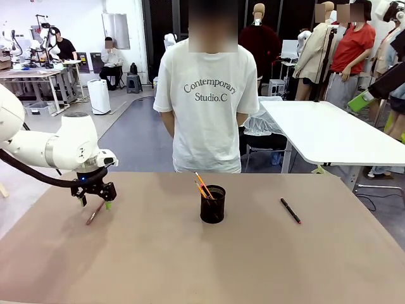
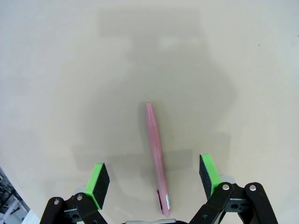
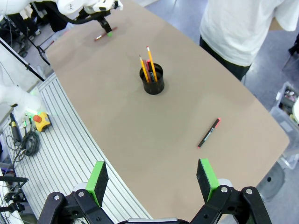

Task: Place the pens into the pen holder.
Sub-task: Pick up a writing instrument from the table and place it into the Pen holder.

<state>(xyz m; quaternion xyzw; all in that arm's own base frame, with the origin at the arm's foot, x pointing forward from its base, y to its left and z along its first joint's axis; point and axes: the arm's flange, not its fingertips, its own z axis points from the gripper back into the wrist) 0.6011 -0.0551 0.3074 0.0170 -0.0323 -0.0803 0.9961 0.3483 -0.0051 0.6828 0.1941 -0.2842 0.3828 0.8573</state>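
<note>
Left gripper [image 1: 95,204] hangs spread wide over the brown table [image 1: 190,266], at 9 o'clock from the round black wire-mesh pen holder [image 1: 212,204]. A thin pinkish-brown pen [image 1: 95,214] lies between its fingers [image 2: 99,179] (not pinched yet). One finger bumping first could roll it away.

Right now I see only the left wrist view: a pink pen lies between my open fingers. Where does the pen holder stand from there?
Observer: The pen holder stands near the middle of the table, to the right of the left gripper.
Operator: Is something inside it?
Observer: Yes, two yellow-orange pencils lean in it.
Operator: Does any other pen lie outside?
Observer: One black pen lies flat on the holder's right side, apart from it.
</note>
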